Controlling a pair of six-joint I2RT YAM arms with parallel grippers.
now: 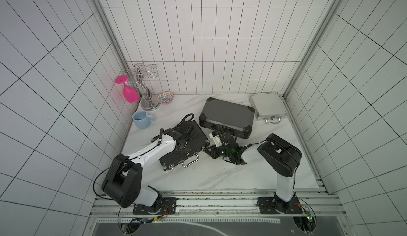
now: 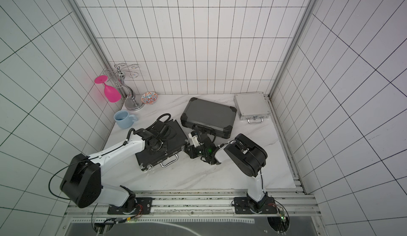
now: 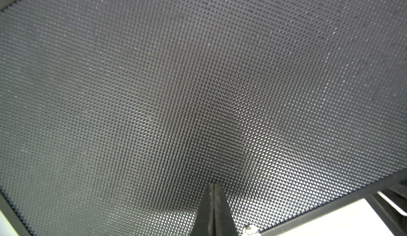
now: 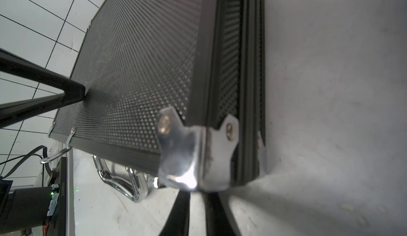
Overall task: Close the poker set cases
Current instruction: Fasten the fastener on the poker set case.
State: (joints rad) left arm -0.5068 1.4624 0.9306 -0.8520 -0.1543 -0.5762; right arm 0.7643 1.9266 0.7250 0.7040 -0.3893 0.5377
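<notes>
Silver case [image 1: 267,106], grey case [image 1: 226,113], black case [image 1: 199,139]: lids down; left gripper [image 3: 213,186] clenched atop the black, right gripper [image 4: 197,195] unclear

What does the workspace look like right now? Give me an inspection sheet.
Surface: marble tabletop, white, grey-veined.
Job's things: silver case, dark grey case, black case, all lids down.
Clutter: pink glass hanging on chrome rack, patterned bowl, blue mug, far left corner.
Grippers: left tool shut, resting on black case's lid; right tool at its chrome corner, tips hidden.
Cables: black hose loops above black case.
Surroundings: tiled walls, aluminium rail in front.
</notes>
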